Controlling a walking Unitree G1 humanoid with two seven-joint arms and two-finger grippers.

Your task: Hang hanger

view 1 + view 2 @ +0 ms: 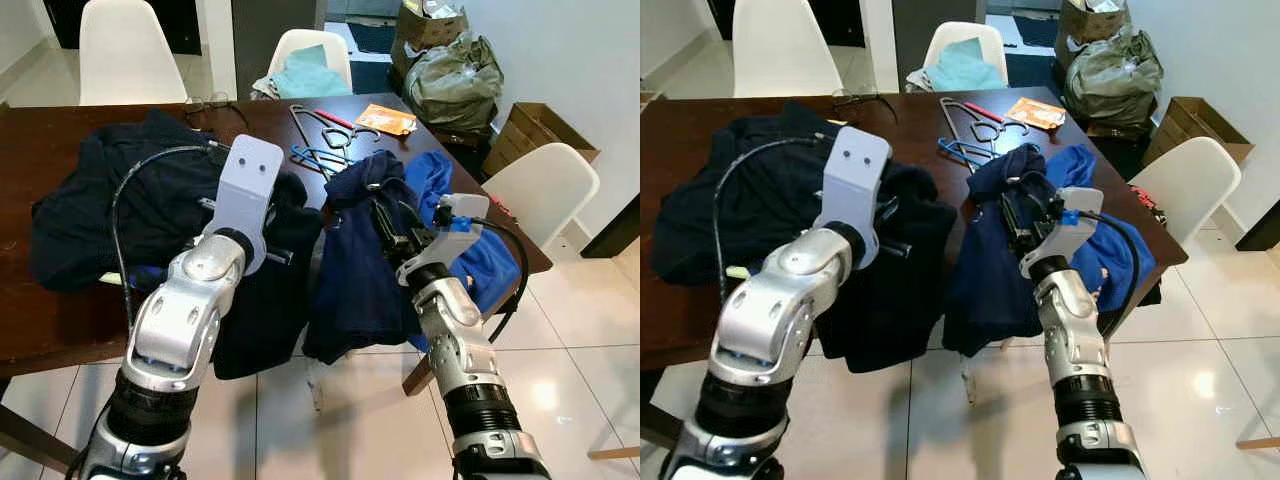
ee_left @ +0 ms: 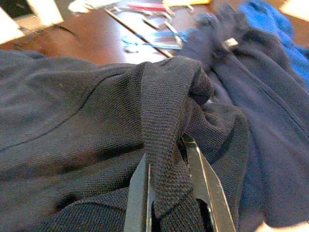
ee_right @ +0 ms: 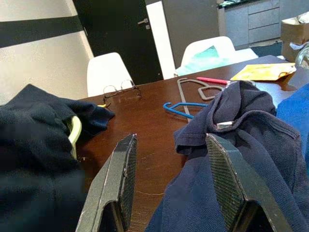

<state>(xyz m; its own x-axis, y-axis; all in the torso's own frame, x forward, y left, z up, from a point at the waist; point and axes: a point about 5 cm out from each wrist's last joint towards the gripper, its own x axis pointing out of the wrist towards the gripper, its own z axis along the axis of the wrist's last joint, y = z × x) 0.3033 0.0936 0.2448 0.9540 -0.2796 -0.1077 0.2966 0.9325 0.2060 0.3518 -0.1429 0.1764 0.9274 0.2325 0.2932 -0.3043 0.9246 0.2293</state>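
The left pincer (image 2: 174, 193) was pinching a fold of the dark shirt (image 2: 72, 125), the ribbed band of cloth caught between its two fingers; in the head views the pale gripper plate covered this grip, and only the left wrist view showed it. That shirt lay heaped over the near edge of the brown table (image 1: 60, 330), partly hanging off it. The right pincer (image 3: 171, 188) stood spread, nothing between its fingers, hovering at the near right part of the table just above the navy shirt (image 3: 231, 145), which draped over the near edge beside a bright blue garment (image 1: 470, 230).

The hangers (image 1: 325, 135) lay loose toward the far edge of the table: grey ones, and a blue hanger (image 3: 186, 107) nearest the navy shirt. A red pen-like thing (image 3: 212, 80) and an orange packet (image 1: 386, 119) lay by them; any print on the packet was too small to read. The right wrist view showed a pair of glasses (image 3: 120, 89) near the far edge and a pale yellow-green curve (image 3: 75, 130) poking out of the dark cloth. A small white label (image 3: 225, 124) sat in the navy shirt's collar, its writing unreadable. White chairs (image 1: 125, 50) stood around the table.
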